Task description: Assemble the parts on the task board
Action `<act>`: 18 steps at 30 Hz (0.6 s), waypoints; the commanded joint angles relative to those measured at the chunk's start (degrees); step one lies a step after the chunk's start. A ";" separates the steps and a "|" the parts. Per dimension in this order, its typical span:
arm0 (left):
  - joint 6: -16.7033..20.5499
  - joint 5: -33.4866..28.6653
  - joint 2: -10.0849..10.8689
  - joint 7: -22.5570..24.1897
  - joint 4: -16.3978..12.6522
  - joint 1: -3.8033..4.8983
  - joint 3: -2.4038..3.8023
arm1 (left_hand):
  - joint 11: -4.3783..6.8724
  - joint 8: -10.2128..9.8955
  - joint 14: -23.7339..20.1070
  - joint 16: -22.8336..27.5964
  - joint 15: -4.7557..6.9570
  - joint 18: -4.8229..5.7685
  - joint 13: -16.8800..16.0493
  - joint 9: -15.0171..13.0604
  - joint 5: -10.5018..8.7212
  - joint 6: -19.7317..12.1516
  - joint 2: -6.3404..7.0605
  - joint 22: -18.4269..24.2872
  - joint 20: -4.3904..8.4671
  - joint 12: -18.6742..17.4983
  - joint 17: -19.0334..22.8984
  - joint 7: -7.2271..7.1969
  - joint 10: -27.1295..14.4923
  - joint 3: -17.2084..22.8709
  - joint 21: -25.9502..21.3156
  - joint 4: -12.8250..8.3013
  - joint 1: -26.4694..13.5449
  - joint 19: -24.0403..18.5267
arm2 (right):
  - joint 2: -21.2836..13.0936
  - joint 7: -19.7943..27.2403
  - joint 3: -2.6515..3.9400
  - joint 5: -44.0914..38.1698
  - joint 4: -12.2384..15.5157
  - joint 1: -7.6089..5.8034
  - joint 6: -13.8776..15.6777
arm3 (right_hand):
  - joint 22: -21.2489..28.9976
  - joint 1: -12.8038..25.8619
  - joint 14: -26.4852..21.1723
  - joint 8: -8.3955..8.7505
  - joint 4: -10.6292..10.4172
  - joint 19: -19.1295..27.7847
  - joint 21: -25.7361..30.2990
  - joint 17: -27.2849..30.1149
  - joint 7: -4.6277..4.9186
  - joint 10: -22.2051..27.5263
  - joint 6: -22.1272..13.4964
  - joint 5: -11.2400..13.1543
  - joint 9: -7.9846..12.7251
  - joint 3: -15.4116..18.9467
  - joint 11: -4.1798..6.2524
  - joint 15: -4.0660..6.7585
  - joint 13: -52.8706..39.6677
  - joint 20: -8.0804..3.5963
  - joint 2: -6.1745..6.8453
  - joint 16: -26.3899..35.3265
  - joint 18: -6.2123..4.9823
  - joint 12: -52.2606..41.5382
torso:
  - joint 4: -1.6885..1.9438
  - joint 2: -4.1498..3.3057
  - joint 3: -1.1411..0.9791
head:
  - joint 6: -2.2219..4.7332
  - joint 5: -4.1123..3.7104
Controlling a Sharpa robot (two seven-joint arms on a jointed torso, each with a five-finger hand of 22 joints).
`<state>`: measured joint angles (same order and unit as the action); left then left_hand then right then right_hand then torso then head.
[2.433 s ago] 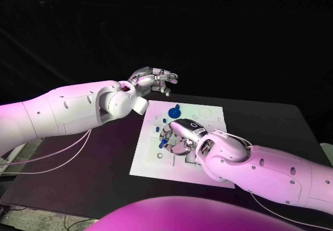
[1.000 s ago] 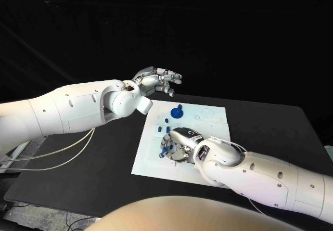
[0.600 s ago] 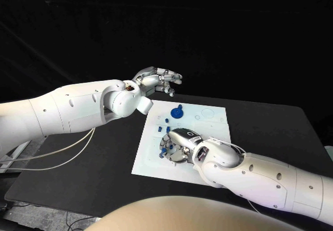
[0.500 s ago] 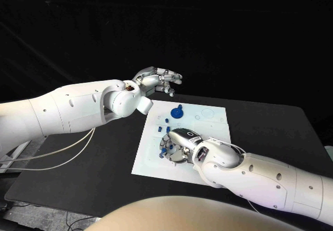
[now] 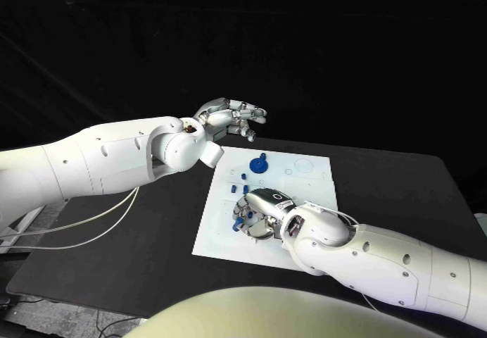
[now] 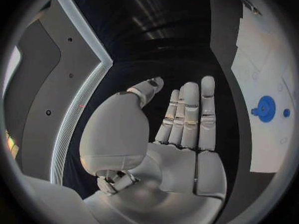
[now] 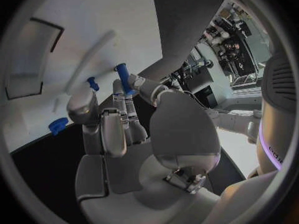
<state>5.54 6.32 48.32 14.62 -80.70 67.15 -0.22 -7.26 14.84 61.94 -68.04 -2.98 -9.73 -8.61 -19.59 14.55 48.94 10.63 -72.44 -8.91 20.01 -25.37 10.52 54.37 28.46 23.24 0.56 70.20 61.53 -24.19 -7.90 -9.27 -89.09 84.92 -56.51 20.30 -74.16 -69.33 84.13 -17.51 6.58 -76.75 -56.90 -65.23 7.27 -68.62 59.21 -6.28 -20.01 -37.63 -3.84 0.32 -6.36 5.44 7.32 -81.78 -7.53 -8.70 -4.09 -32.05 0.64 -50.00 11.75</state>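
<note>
The right hand (image 5: pixel 262 210) is down over the near half of the task board (image 5: pixel 215 236), pinching a blue peg (image 7: pixel 124 79) between thumb and finger. Beyond it a round blue part (image 5: pixel 257 165) sits near the board's far edge. The left hand (image 5: pixel 232 117) hovers past the far-left corner, fingers loosely spread, holding nothing.

Task board (image 5: pixel 219 229) mid-table (image 5: pixel 122 246); right hand (image 5: pixel 262 208) over board's centre; left hand (image 5: pixel 229 117) beyond far-left corner.
</note>
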 commanded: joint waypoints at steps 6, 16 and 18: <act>-1.04 0.19 -0.13 0.05 -0.10 0.04 0.04 | -0.04 0.21 -0.33 -0.29 -0.11 -0.53 -0.07 0.00 0.26 -0.28 -0.44 0.07 -0.04 0.36 0.05 0.02 -0.41 -0.20 -0.32 0.17 -0.05 0.55 | 0.33 -0.91 -0.05 -1.58 -0.34 0.09 -2.60 | 0.04 -0.12 1.42 -0.38 0.00 -0.15 0.31 -0.09 0.02 -0.37 0.19 -0.37 -1.78 -0.29 -0.04 0.31 -0.10 -0.14 -0.34 -0.35 0.55 0.30 | 0.07 0.02 0.02 | 0.00 -0.11; -1.10 0.23 -0.07 -0.10 -0.14 0.04 0.04 | -0.05 0.26 -0.38 -0.30 -0.12 -0.53 -0.08 0.00 0.23 -0.31 -0.42 0.08 -0.05 0.41 0.07 0.03 -0.54 -0.23 -0.35 0.18 -0.05 0.54 | 0.74 -1.56 -0.12 -2.81 -1.18 0.09 -4.38 | 0.07 -0.06 1.40 -0.37 0.00 -0.11 0.40 0.00 0.05 -0.33 0.09 -0.31 -1.84 -0.25 -0.07 0.29 -0.12 -0.14 -0.25 -0.32 0.54 0.38 | 0.02 -0.03 -0.01 | 0.00 -0.12; -1.11 0.24 -0.06 -0.12 -0.15 0.04 0.04 | -0.05 0.26 -0.38 -0.30 -0.12 -0.53 -0.08 0.00 0.23 -0.31 -0.42 0.08 -0.05 0.41 0.07 0.03 -0.54 -0.23 -0.35 0.18 -0.05 0.54 | 0.86 -1.44 -0.17 -2.88 -1.27 0.09 -4.45 | 0.10 0.00 1.38 -0.37 0.00 -0.07 0.51 0.12 0.07 -0.31 0.01 -0.27 -1.88 -0.21 -0.09 0.27 -0.13 -0.13 -0.16 -0.29 0.52 0.43 | 0.01 -0.03 -0.02 | 0.00 -0.11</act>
<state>5.37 6.38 48.35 14.39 -80.73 67.15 -0.22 -7.48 14.84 61.94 -68.04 -2.98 -9.73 -8.59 -19.59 14.55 48.94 10.63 -72.44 -8.91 20.30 -25.38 10.52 54.16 28.46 23.24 0.56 70.20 61.53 -23.39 -8.68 -9.24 -90.61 83.87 -56.59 18.25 -74.10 -69.40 84.13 -17.75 6.65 -76.75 -56.68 -65.22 7.37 -68.62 58.92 -6.45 -20.06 -37.56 -3.84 0.32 -6.44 5.44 7.25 -81.78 -7.53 -8.48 -4.10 -32.06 0.63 -50.00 11.65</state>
